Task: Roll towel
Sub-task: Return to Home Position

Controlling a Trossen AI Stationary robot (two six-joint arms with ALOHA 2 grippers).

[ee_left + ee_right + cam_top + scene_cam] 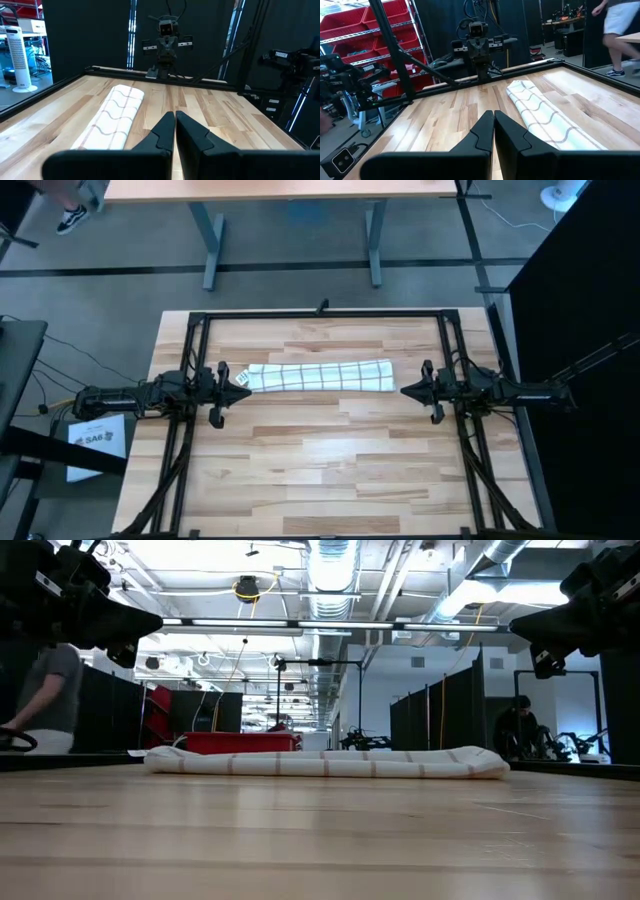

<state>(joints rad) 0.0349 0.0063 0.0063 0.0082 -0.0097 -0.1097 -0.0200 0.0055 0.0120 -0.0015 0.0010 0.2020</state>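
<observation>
In the high view we see the rolled towel lying on the table in the upper middle of the frame. It sits between the two claws, slightly above the line joining them. The left claw is just beside its left end and the right claw is near its right end. Both are clenched on nothing. The towel's left end is easy to make out. Its long axis runs left to right.

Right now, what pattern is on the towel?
The towel is white with dark grid lines; high view.
</observation>
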